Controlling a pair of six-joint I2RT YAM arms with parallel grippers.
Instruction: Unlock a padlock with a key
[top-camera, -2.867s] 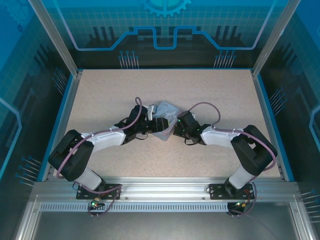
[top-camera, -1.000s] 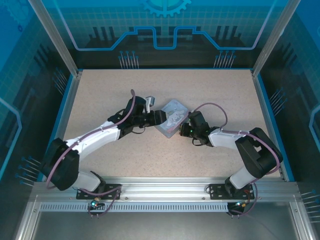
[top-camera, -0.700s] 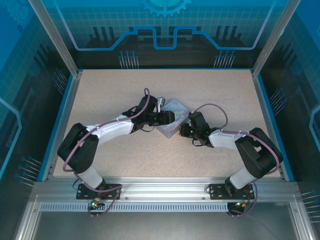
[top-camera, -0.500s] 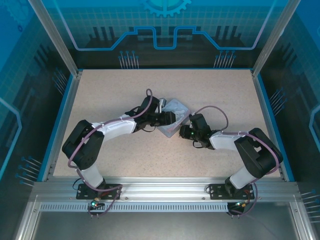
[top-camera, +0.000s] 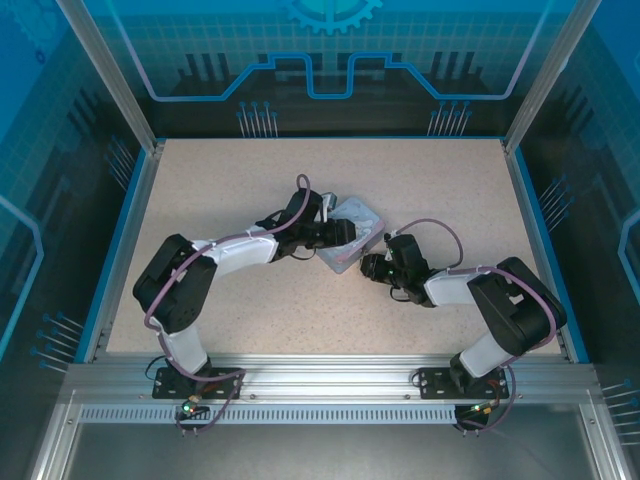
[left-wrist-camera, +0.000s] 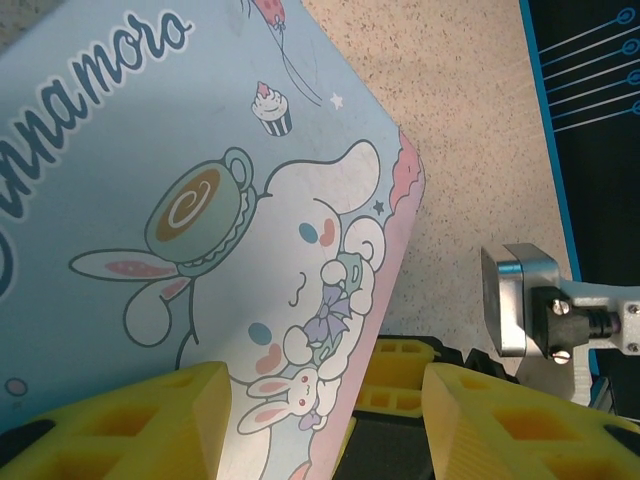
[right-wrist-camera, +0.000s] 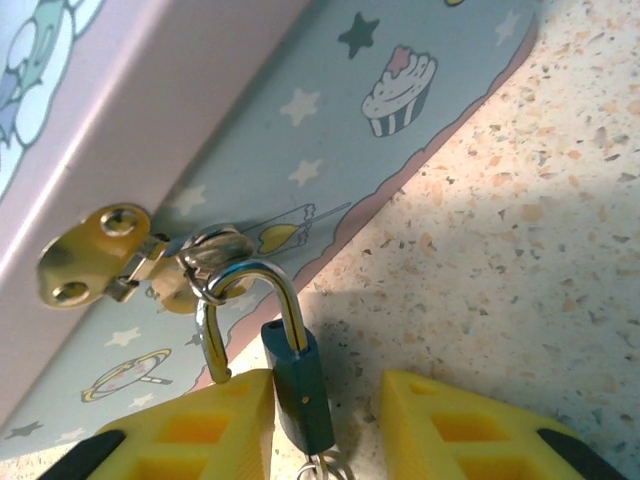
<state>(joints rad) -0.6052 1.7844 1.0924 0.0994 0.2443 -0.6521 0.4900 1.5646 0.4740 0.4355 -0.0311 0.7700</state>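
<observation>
Yellow fingers (right-wrist-camera: 190, 420) of the right gripper (right-wrist-camera: 325, 392) stand parted on either side of the padlock (right-wrist-camera: 298, 380). Its dark teal body leans against one pad and there is a clear gap to the other, so nothing is clamped. The shackle (right-wrist-camera: 262, 272) is hooked through the brass hasp (right-wrist-camera: 95, 255) on the side wall of the pale blue tin (right-wrist-camera: 330, 130). One leg runs into the body, while the other hangs free beside it. A bit of wire ring (right-wrist-camera: 320, 465) shows under the body; I cannot pick out the key itself. Speckled table (right-wrist-camera: 520, 250) lies bare right beside the lock.

The left gripper (left-wrist-camera: 322, 380) has its jaws apart with a corner of the tin's cartoon lid between them. One finger lies against the lid and the other stands off from the pink edge. Whether the tin is pinched I cannot tell.

From above, the tin sits a little right of the table's middle. The left gripper is on its left end and the right gripper is at its near right side, where the padlock hangs, though the lock is too small to make out from there. Wide bare table stretches to the far edge and to the left. The right arm's elbow sits nearer the blue right-hand border (top-camera: 541, 235).
</observation>
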